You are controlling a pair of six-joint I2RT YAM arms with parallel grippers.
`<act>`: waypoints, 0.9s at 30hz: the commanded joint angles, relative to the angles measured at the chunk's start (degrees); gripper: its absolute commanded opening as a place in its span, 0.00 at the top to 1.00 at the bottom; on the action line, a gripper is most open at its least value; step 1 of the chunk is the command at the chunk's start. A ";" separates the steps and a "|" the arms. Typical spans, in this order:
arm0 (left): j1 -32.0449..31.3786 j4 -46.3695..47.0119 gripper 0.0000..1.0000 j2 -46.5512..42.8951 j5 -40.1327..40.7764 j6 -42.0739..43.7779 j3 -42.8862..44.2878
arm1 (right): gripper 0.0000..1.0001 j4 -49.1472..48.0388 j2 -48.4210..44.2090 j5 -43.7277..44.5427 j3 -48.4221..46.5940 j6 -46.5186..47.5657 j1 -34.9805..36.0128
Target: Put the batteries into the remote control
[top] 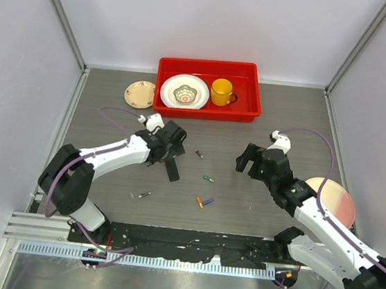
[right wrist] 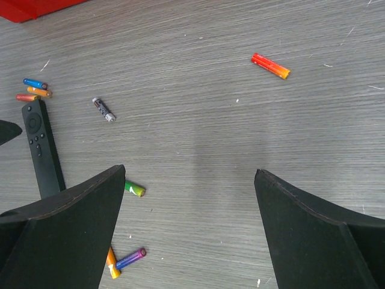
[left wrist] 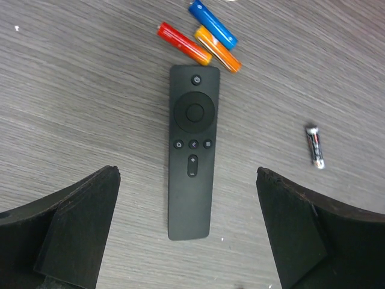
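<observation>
Left gripper [left wrist: 186, 173] closest in view, jaws spread wide, nothing held, hanging over the remote control [left wrist: 192, 156] with one finger on each side, apart from it. Remote control lies flat, buttons up, left of the table [top: 105, 176] middle. Just beside its button end, bunched together: red-orange battery [left wrist: 183, 43], orange battery [left wrist: 218, 49], blue battery [left wrist: 212, 24]. Grey battery [left wrist: 314, 146] lies alone near the remote's long side.

Right gripper [top: 249, 159] sits right of middle, jaws also wide apart, empty. Near it on the table: green battery [right wrist: 135, 189], and purple battery [right wrist: 131, 259] meeting a second orange battery [right wrist: 112, 264] at one end. A second red-orange battery [right wrist: 271, 66] lies well apart.

Red tray [top: 207, 111] at the far edge holds white bowl [top: 185, 91] and yellow cup [top: 220, 92]. Small plate [top: 139, 94] is just left of it. Pink plate [top: 336, 203] is near the right edge, partly under the right arm.
</observation>
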State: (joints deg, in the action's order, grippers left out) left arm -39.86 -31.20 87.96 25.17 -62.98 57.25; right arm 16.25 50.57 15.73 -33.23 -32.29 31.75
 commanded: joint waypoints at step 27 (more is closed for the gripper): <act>4.44 5.80 0.37 14.87 -2.23 1.02 3.83 | 0.06 0.27 -0.56 -1.75 -1.66 -0.49 0.16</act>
State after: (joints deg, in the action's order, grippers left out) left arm -35.53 -27.66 101.54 23.97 -62.76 61.95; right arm 17.67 50.02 13.80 -33.23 -32.29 31.77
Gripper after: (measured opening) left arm 0.668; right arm 0.939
